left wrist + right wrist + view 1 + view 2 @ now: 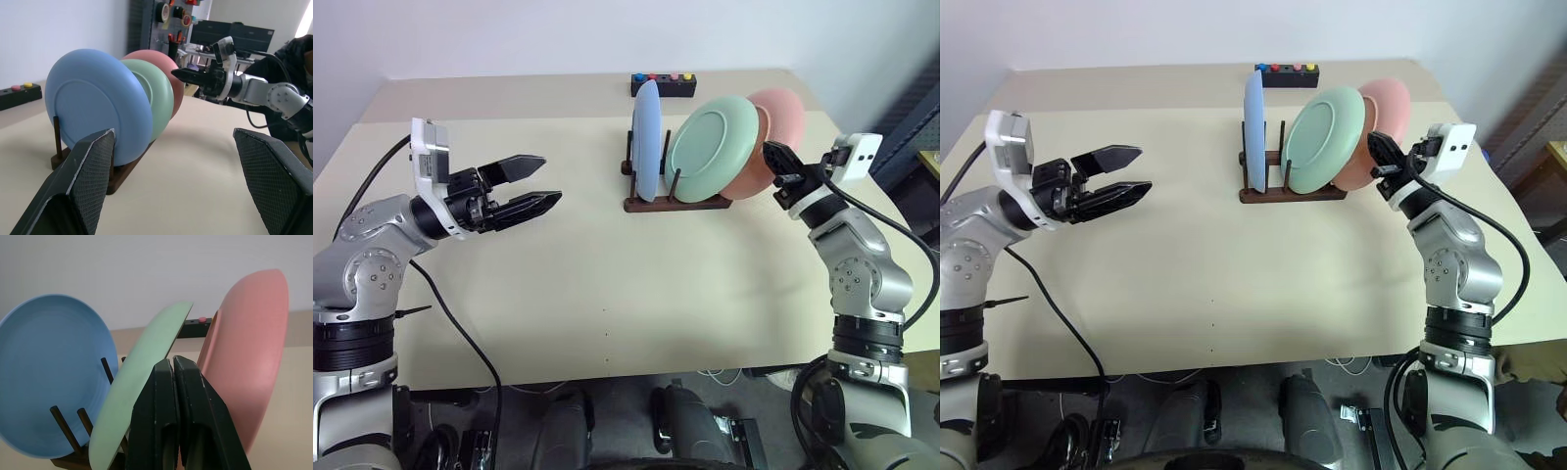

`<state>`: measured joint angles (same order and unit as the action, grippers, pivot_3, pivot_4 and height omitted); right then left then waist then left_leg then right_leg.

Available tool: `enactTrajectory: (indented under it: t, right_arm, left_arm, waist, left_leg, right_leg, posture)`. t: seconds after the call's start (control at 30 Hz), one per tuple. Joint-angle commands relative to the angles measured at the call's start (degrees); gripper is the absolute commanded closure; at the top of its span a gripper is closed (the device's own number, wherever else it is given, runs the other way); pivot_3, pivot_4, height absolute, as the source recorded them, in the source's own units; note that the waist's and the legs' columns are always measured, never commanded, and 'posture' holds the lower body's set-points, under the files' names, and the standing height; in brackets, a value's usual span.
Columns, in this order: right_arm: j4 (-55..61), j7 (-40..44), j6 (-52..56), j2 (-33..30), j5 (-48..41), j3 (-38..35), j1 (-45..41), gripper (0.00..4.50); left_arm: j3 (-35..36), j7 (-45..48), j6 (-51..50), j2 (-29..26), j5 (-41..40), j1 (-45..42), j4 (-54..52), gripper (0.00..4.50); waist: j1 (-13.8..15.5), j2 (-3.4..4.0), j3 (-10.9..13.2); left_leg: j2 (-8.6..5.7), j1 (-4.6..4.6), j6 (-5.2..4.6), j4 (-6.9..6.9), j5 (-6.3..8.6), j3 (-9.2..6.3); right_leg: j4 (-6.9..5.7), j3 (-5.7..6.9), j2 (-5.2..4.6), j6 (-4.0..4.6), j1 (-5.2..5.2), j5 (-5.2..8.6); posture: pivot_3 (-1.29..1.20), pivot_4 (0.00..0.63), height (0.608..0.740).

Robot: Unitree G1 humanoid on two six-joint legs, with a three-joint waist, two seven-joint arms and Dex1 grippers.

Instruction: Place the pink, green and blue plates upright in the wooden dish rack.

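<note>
**Three plates standing in the rack, both grippers empty**

On the far half of the pale table [607, 294] sits the wooden dish rack [651, 204], a dark reddish-brown frame with thin upright pegs, and all three plates are in it. At the left end the blue plate [647, 137] stands close to vertical, edge toward me. To its right the green plate [715, 137] leans over to the right, and the pink plate [781, 122] sits at the right end, also tilted rightward, with the green one overlapping it in front. From beside the rack, the blue plate's lower edge rests between the pegs on the base rail

Just right of the pink plate hovers the right gripper [773, 159], its two black fingers pressed flat together with nothing between them; the tips point at the gap between the green and pink plates, close to the pink rim, though I cannot tell whether they touch it

Well to the left of the rack, the left gripper [543, 181] hangs above the table with its fingers spread wide, holding nothing, aimed rightward at the plates

Behind the rack, near the far edge of the table, lies a small black box with coloured buttons [663, 84]
</note>
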<state>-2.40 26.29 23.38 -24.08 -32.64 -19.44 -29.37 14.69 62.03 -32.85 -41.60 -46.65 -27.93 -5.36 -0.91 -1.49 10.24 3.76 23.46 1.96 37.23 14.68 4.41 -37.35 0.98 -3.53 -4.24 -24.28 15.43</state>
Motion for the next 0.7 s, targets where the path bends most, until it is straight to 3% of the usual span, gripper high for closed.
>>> enactTrajectory:
  t: [0.03,0.7]
  right_arm:
    - [2.92,0.11,-1.40,-0.16,0.06,-0.24,0.49,4.45]
    - [3.07,0.56,-1.74,0.85,0.47,2.97,0.31,4.45]
  left_arm:
    - [0.49,0.27,0.93,-0.33,0.30,-1.43,-0.52,0.49]
    - [0.55,0.19,-0.15,-0.65,-0.45,-0.56,-1.55,0.49]
  waist:
    - [0.04,0.00,0.00]
    - [0.06,0.00,0.00]
  left_leg:
    - [0.00,0.00,0.00,0.00,0.00,0.00]
    - [0.00,0.00,0.00,0.01,0.00,0.01]
  right_leg:
    - [0.00,0.00,0.00,0.00,0.00,0.00]
    - [0.00,-0.01,0.00,-0.01,0.00,0.00]
  posture:
    - [0.00,0.150,0.740]
    - [0.00,0.150,0.740]
